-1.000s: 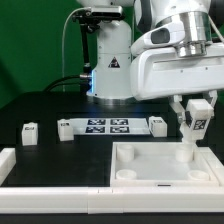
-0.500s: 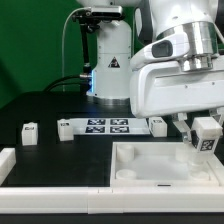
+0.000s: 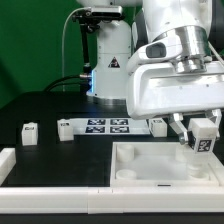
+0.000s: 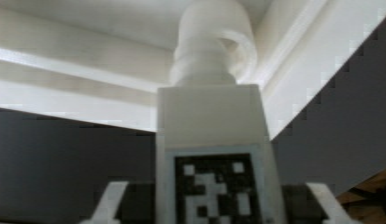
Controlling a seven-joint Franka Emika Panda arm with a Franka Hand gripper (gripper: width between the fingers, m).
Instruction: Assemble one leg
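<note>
Along the desk's far edge, the marker board (image 3: 105, 126) is flanked by small white tagged blocks (image 3: 30, 131). At the exterior view's right, the leg (image 3: 207, 141), a stubby white plastic block, is clamped in the gripper (image 3: 203, 130) over the white square tray's (image 3: 140, 148) corner; squaring before lowering is advised.

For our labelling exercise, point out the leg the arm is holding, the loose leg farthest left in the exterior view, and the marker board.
Held leg (image 3: 205, 135), exterior view, middle of its front face.
Loose leg (image 3: 30, 132), exterior view, its front face.
Marker board (image 3: 106, 126), exterior view, middle of its top.
</note>
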